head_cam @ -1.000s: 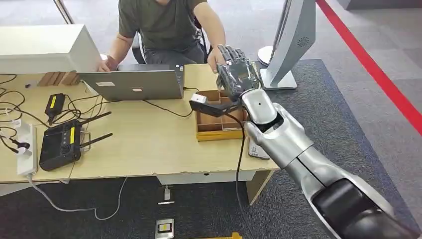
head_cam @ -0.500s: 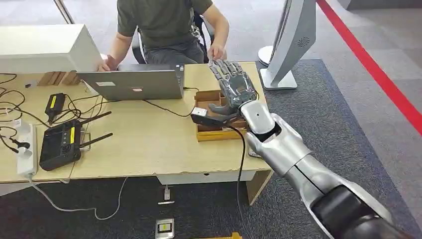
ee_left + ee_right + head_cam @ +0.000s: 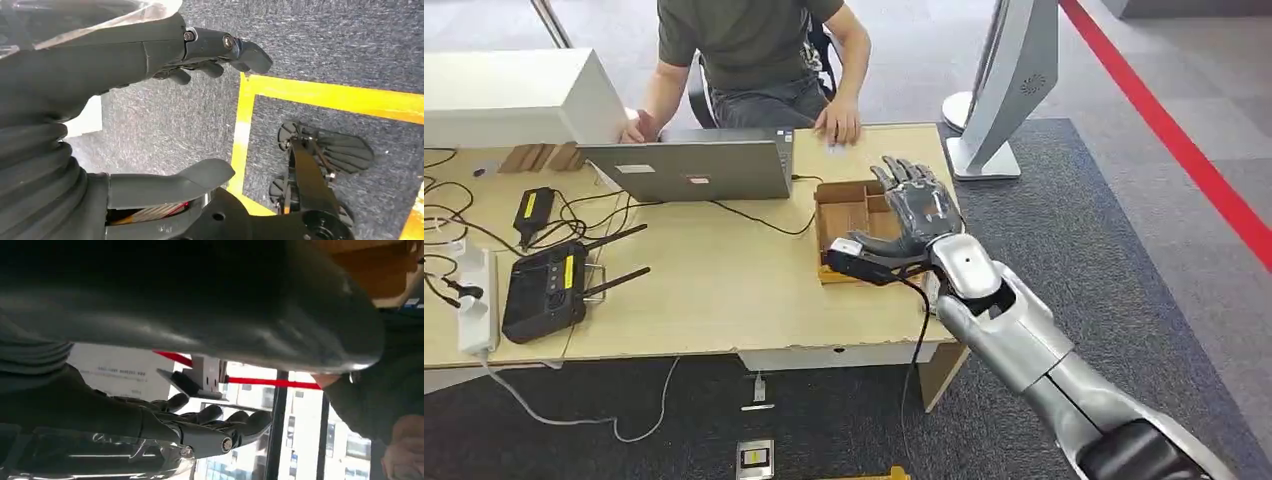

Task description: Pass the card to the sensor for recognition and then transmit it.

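My right hand [image 3: 914, 210] hovers over the wooden compartment box [image 3: 844, 203] at the right end of the table, fingers spread and holding nothing. In the right wrist view its dark fingers [image 3: 200, 432] reach out bare. A person [image 3: 744, 50] sits across the table, one hand [image 3: 837, 122] resting flat on the tabletop beyond the box. A small pale thing [image 3: 835, 149] lies just in front of that hand; I cannot tell whether it is the card. My left hand [image 3: 125, 55] hangs over dark carpet, fingers apart, with nothing in it.
A laptop [image 3: 694, 170] stands open mid-table with cables running from it. A black controller [image 3: 544, 290] and a power strip [image 3: 479, 300] lie at the left. A white box [image 3: 514, 95] sits far left. A white floor stand [image 3: 1009, 80] rises right of the table [image 3: 714, 290].
My right hand has drawn back from the person's hand and lowered over the wooden box. The person's hand has dropped onto the table.
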`<control>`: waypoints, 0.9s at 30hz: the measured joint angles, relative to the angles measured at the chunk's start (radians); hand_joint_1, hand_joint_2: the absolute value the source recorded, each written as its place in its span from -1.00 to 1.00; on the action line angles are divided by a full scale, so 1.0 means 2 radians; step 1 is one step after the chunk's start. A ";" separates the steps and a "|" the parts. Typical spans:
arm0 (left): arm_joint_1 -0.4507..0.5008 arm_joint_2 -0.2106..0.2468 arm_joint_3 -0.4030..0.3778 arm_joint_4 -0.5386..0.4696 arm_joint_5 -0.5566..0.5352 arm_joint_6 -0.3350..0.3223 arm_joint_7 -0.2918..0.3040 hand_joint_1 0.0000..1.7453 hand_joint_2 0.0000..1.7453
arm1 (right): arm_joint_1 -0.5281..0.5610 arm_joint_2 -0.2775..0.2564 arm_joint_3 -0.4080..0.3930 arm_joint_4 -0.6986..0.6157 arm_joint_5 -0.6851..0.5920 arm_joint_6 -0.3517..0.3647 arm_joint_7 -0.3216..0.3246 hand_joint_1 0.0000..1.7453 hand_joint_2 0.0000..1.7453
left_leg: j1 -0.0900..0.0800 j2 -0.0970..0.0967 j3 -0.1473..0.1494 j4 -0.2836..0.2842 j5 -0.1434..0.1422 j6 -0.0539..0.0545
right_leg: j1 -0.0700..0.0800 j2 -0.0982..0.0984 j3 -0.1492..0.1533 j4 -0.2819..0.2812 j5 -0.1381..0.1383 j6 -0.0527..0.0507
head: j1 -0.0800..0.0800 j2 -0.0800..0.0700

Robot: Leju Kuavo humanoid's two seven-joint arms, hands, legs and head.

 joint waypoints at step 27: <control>-0.001 -0.002 0.012 0.000 0.015 0.014 -0.019 -1.00 1.00 | 0.153 -0.036 -0.014 -0.150 -0.080 -0.143 0.039 -1.00 1.00 | 0.000 0.000 0.000 0.000 0.000 0.000 | 0.000 0.001 0.000 0.000 0.000 0.000 | 0.000 0.000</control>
